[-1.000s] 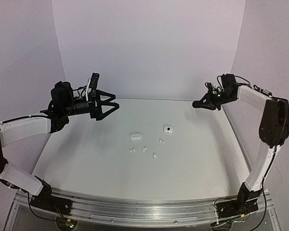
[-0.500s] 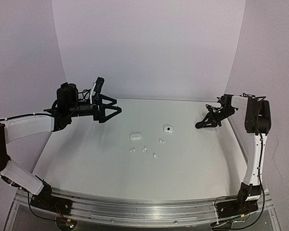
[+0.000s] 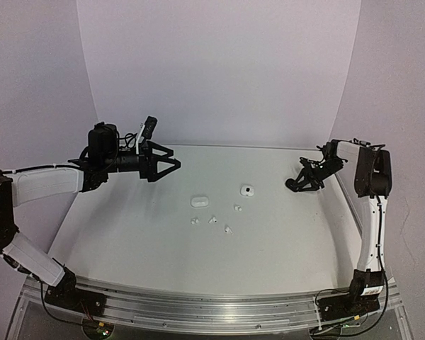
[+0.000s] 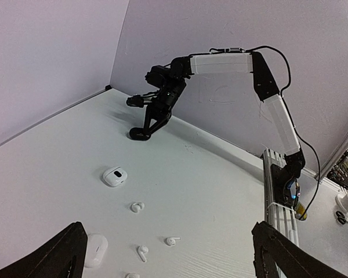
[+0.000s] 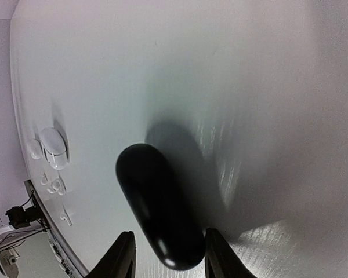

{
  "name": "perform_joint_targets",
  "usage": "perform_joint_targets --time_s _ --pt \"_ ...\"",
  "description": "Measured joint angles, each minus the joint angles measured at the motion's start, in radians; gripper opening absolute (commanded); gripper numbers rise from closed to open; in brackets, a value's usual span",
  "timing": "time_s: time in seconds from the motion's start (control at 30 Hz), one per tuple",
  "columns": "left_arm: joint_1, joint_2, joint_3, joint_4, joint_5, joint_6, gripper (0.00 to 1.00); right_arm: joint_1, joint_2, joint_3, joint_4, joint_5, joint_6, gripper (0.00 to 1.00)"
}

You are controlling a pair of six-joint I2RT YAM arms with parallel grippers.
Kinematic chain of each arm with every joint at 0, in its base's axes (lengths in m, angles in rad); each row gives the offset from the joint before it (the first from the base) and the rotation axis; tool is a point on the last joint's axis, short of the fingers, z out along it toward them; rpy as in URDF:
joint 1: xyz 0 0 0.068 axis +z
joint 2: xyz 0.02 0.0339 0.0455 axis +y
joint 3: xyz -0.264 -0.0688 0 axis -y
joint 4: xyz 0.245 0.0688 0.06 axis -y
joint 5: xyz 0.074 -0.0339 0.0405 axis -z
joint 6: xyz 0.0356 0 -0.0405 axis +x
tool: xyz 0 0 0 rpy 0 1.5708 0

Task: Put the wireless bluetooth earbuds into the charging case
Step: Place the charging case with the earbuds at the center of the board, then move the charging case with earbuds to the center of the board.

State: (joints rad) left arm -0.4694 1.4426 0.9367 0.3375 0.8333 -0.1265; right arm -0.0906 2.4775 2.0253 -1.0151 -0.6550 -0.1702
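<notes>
Our left gripper (image 3: 167, 163) hangs spread wide and empty above the table (image 3: 127, 234). The white earbuds (image 3: 212, 219) lie loose mid-table, just before two white cases (image 3: 199, 201). Our right gripper (image 3: 292, 187) straddles a black case (image 5: 159, 208) lying on the table, fingers slightly clear of it.

Robotics laboratory test cell. Indicators: the left arm (image 3: 42, 185) and right arm (image 3: 373, 219) are bolted to an aluminium rail (image 3: 198, 308) at the near edge of a white tabletop (image 3: 127, 244). Plain backdrop panels (image 3: 219, 71) enclose three sides.
</notes>
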Motion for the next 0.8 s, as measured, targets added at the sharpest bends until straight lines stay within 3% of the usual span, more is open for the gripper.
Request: perform_joint_targets --time_s 0.33,0.5,0.8 --pt "0.000 0.000 0.000 0.001 0.000 0.000 0.98 -0.001 0.028 0.082 -0.003 0.080 0.028 0.43" --pt "0.000 0.000 0.000 0.002 0.000 0.000 0.98 0.001 -0.040 0.004 0.035 0.169 0.074 0.41" --pt "0.000 0.000 0.000 0.004 0.001 -0.001 0.98 0.050 -0.352 -0.318 0.190 0.279 0.236 0.08"
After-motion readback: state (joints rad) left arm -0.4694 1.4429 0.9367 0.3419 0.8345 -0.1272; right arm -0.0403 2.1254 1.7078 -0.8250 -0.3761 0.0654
